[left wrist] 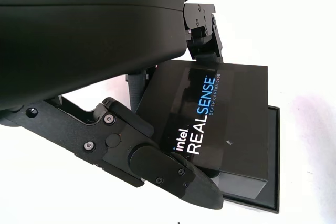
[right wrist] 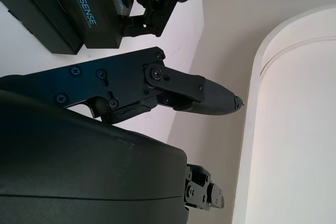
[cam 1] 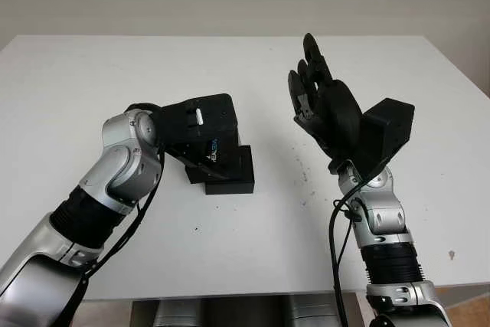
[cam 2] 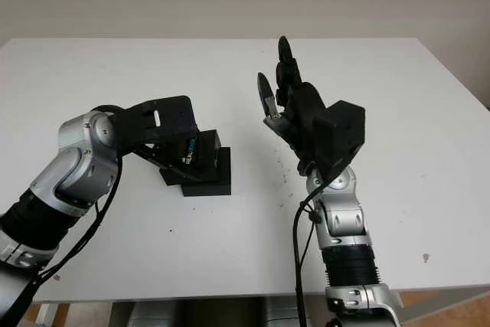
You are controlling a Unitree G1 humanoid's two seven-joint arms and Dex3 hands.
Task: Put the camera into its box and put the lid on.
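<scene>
A white counter (cam 1: 69, 82) is seen from the head views, and near its middle, a little toward the left edge, a black box (cam 1: 233, 176) is set flat on it. Over the box a black lid (left wrist: 210, 124) printed "intel REALSENSE" is held slightly askew, so that a strip of the box's base (left wrist: 270, 156) is left uncovered along one side; whether the lid is fully seated cannot be told. The left hand (cam 1: 200, 129) is placed directly on top of the lid, and its fingers (left wrist: 157, 166) are closed around the lid's edges, one at the near side and another at the far side, as shown in the left wrist view. The camera itself cannot be made out; the box's inside is hidden under the lid and the hand. The right hand (cam 2: 295, 116) is raised above the counter to the right of the box, well apart from it, open and holding nothing, with its palm turned toward the box. In the right wrist view one finger (right wrist: 202, 95) of that hand is seen extended, with the lid (right wrist: 79, 11) and the left hand's fingers (right wrist: 152, 9) beyond it.
</scene>
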